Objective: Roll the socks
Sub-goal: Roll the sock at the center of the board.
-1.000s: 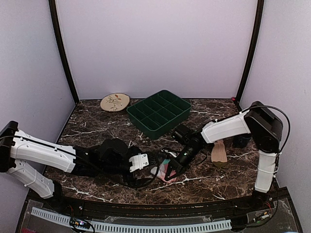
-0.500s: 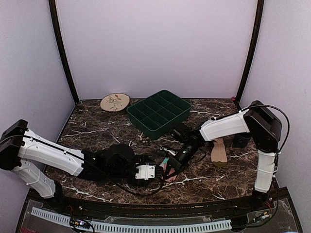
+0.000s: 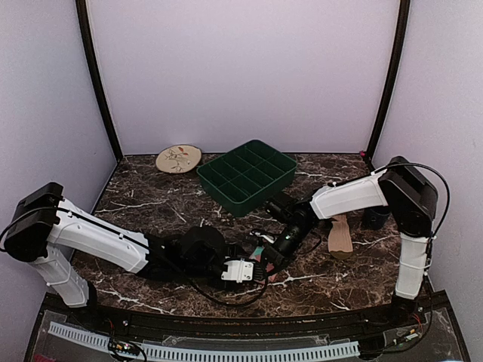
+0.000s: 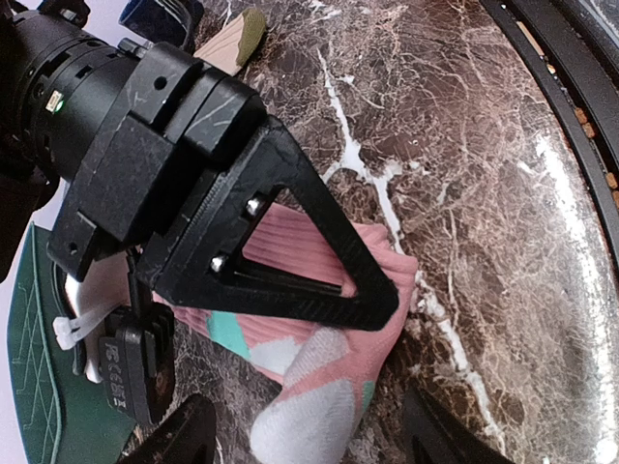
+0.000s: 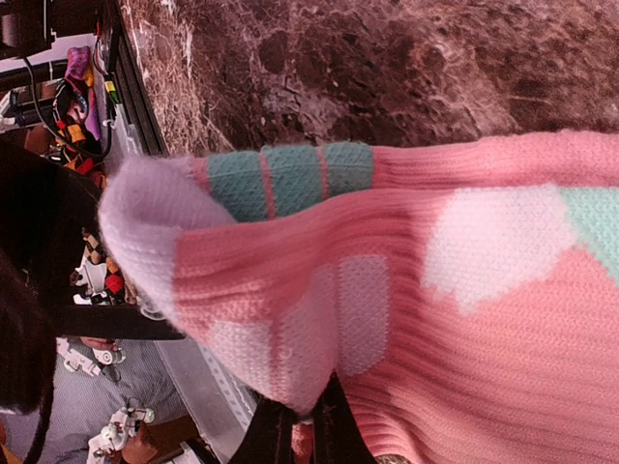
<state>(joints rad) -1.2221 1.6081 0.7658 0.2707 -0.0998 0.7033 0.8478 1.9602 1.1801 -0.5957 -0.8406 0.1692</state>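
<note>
The pink sock [image 4: 329, 372], with mint and white patches, lies bunched on the marble table in front of the centre. It also shows in the top view [image 3: 259, 258] and fills the right wrist view [image 5: 435, 290]. My right gripper [image 5: 302, 425] is shut on a fold of it, and its black body [image 4: 174, 193] sits over the sock. My left gripper [image 4: 308, 406] is open, with one finger on each side of the sock's end. In the top view the left gripper [image 3: 245, 270] is just left of the right gripper [image 3: 266, 252]. The tan sock [image 3: 339, 236] lies flat to the right.
A green divided tray [image 3: 247, 175] stands behind the centre and a round beige plate [image 3: 179, 158] at the back left. A dark object [image 3: 375, 219] sits by the right arm's base. The table's front rail [image 4: 580, 116] runs close to the sock.
My left arm has reached right, bringing its gripper up to the pink sock. My right gripper has stayed still with the sock in it.
</note>
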